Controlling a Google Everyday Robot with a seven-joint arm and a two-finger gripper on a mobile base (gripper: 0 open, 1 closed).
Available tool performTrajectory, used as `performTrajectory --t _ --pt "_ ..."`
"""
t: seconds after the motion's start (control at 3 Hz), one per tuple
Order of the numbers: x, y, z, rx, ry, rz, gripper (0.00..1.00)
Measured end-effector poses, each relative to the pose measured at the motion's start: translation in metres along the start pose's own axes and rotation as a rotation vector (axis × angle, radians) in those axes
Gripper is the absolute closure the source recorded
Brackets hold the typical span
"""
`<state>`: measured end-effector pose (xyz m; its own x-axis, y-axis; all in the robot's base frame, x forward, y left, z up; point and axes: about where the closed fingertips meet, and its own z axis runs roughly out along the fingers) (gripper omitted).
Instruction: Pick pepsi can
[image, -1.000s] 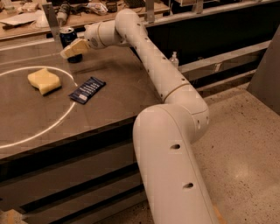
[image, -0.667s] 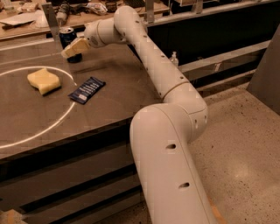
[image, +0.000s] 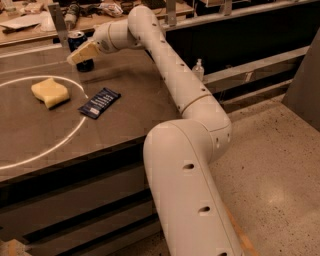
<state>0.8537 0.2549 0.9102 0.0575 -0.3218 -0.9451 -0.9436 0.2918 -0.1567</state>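
The pepsi can (image: 76, 39) is a dark blue can with a silver top rim. It stands upright at the far side of the dark table (image: 125, 80). My gripper (image: 76, 57) is at the can, reaching in from the right, and its beige end crosses in front of the can's middle. Only the can's top and its dark base show around it. The arm stretches from the lower right across the table to the can.
A flat dark blue snack wrapper (image: 99, 102) lies mid-table, and a yellow sponge (image: 49, 92) lies left of it inside a white circle line. A metal post (image: 60, 25) stands just left of the can. A small clear bottle (image: 198, 69) stands behind the arm. Clutter covers the far bench.
The gripper stays at the can with hardly any movement. The can, wrapper and sponge have not moved.
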Motion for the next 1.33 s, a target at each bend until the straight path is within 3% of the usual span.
performTrajectory --t 0.33,1.33 --pt "-0.004 -0.003 0.004 0.008 -0.008 -0.011 0.12" --pt "-0.004 -0.015 -0.005 0.043 -0.007 -0.007 0.81"
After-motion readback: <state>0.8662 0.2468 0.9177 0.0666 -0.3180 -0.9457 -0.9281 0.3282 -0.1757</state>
